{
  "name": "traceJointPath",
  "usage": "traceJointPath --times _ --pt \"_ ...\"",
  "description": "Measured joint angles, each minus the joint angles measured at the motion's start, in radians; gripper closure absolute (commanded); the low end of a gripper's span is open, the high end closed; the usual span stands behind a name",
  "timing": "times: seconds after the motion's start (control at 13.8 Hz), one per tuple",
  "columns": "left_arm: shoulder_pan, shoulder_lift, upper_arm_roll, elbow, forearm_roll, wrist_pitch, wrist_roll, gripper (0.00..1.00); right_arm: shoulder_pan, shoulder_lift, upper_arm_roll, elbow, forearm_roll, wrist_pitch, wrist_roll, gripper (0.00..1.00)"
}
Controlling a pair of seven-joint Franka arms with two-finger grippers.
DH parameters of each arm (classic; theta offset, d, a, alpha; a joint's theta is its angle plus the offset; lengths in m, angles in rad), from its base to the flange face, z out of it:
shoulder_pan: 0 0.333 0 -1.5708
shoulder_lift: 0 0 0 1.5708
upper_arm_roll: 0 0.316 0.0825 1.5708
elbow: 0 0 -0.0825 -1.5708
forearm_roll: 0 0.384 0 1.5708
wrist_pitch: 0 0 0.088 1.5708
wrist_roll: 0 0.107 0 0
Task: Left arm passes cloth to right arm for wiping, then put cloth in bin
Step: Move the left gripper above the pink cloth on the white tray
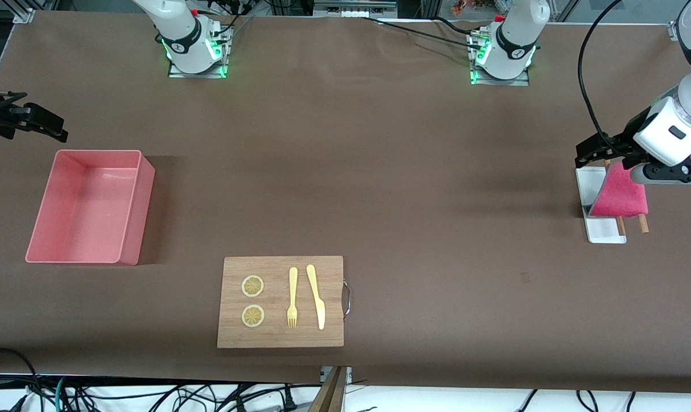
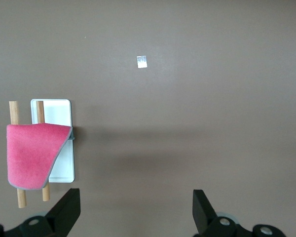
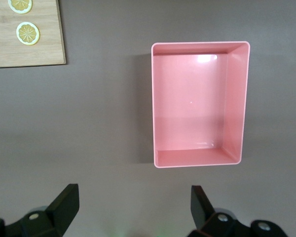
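Observation:
The cloth [image 1: 620, 194], magenta face up with grey edging, is draped over two wooden sticks [image 1: 643, 223] that lie across a small white tray [image 1: 603, 230] at the left arm's end of the table. It also shows in the left wrist view [image 2: 32, 155]. My left gripper [image 1: 600, 150] hangs open and empty over the table beside the tray [image 2: 136, 207]. The pink bin [image 1: 88, 206] stands empty at the right arm's end and shows in the right wrist view [image 3: 192, 98]. My right gripper [image 1: 49, 128] hangs open and empty over the table beside the bin [image 3: 134, 205].
A wooden cutting board [image 1: 281, 337] lies nearer to the front camera, mid-table, and bears two lemon slices [image 1: 253, 286], a yellow fork [image 1: 292, 297] and a yellow knife [image 1: 317, 294]. Its corner shows in the right wrist view [image 3: 44, 49]. A small white tag [image 2: 142, 61] lies on the brown table.

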Motion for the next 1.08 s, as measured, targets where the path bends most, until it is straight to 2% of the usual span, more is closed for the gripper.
traceJointPath --times 1.08 --pt "-0.003 0.007 0.002 -0.007 0.000 -0.027 0.002 0.00 0.000 0.000 0.000 0.000 0.002 0.001 0.000 0.00"
